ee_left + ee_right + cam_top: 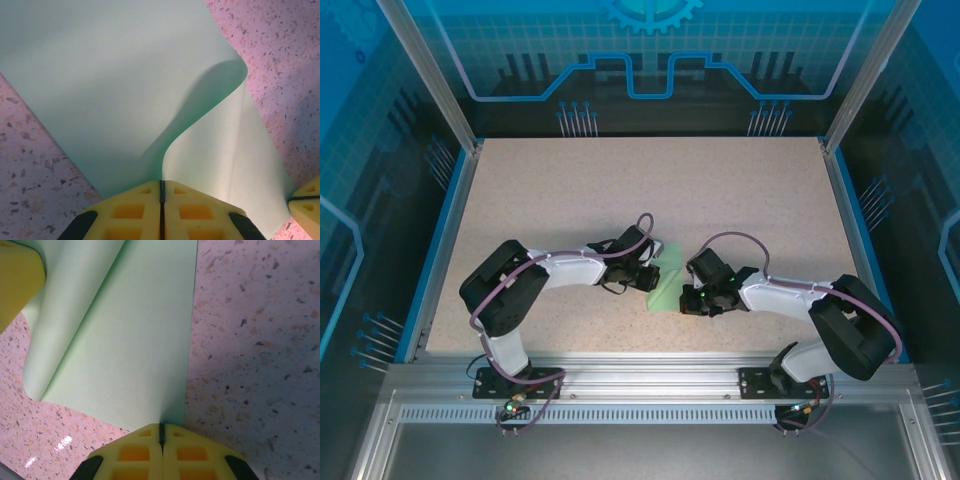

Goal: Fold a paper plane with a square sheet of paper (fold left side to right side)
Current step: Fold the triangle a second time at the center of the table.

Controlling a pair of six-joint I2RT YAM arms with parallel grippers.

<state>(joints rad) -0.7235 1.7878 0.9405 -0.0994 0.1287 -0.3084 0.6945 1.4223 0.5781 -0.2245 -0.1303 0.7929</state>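
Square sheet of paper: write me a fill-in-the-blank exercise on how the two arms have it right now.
1. The square sheet of paper is a pale ___ colour.
2. In the left wrist view, the jaws of the left gripper are ___ on the sheet's edge.
3. The part it pinches curls ___ off the speckled table.
4. In the top view, the sheet lies ___ the left gripper and the right gripper.

Missing words: green; shut; up; between.
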